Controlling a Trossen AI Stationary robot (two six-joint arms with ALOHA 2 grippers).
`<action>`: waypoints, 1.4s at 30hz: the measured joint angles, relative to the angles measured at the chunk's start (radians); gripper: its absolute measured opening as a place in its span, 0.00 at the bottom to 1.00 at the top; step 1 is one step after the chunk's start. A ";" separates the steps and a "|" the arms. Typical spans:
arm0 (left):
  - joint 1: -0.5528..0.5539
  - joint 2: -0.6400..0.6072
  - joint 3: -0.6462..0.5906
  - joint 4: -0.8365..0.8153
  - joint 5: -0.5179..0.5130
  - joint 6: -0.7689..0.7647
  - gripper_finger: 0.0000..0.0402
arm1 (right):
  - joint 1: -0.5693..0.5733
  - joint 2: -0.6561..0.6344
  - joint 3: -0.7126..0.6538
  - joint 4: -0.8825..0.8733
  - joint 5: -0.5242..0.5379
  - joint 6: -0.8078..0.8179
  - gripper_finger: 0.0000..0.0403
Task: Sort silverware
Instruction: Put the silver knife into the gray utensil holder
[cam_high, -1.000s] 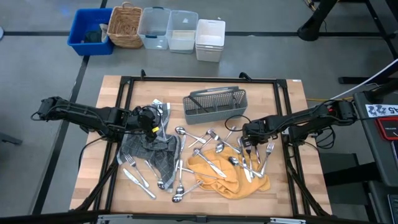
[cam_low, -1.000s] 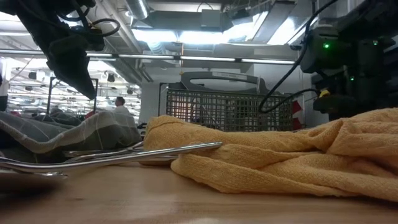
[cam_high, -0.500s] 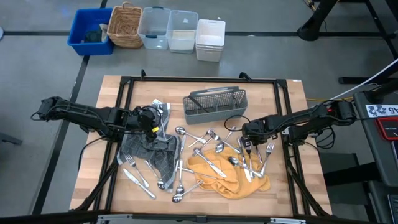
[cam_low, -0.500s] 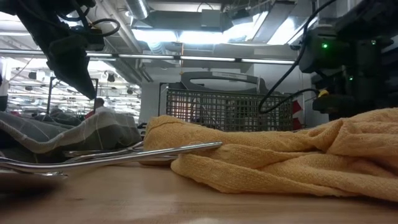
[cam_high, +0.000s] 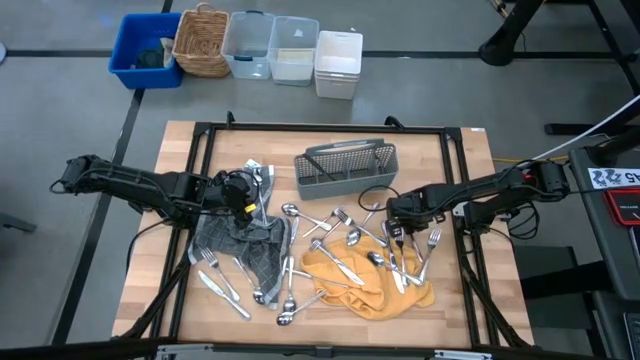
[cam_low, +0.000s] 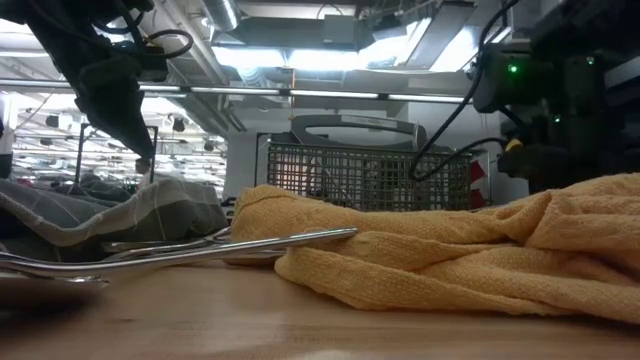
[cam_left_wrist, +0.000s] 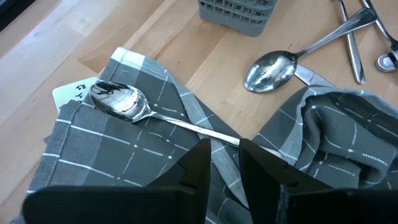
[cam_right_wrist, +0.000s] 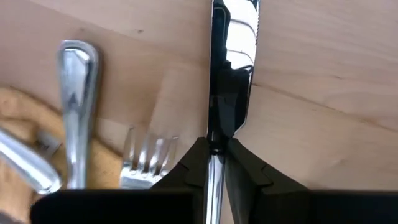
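Several silver forks, spoons and knives (cam_high: 335, 245) lie scattered across the table's middle, some on a yellow cloth (cam_high: 365, 285) and some on a grey checked cloth (cam_high: 245, 245). My right gripper (cam_high: 393, 230) points straight down at the yellow cloth's far right corner and is shut on a knife (cam_right_wrist: 239, 43). My left gripper (cam_high: 247, 200) hovers open over the grey cloth. A spoon (cam_left_wrist: 118, 101) lies there, and its handle runs to just under the fingertips (cam_left_wrist: 199, 163). The grey mesh caddy (cam_high: 345, 170) stands behind the cutlery. My right gripper pinches the knife between its two fingers (cam_right_wrist: 198, 163) about where the blade narrows toward the handle (cam_right_wrist: 215, 138). The fingers come from above, pointing down, and lie across the knife. The knife is turned flat side up and reaches out about level over the bare wood. Whether it is clear of the table I cannot tell.
A fork (cam_right_wrist: 146, 155) and another handle (cam_right_wrist: 78, 87) lie on the wood right beside the held knife. Off the table's far edge stand a blue bin (cam_high: 150, 50), a wicker basket (cam_high: 200, 42) and some plastic boxes (cam_high: 290, 50). Bare wood shows along the table's left and right edges.
My right gripper has edged up a little and slightly toward the table's left. My left gripper has kept still, and the cutlery on the cloths lies as before.
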 joint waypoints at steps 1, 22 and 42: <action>0.000 0.000 0.000 0.000 0.000 0.000 0.18 | 0.000 -0.001 0.004 -0.001 -0.004 -0.010 0.10; 0.000 0.000 0.000 0.000 0.000 0.000 0.18 | 0.000 -0.003 0.163 -0.191 -0.019 -0.102 0.10; 0.000 0.000 0.000 0.000 0.000 0.000 0.18 | 0.000 -0.004 0.539 -0.049 0.123 -0.413 0.10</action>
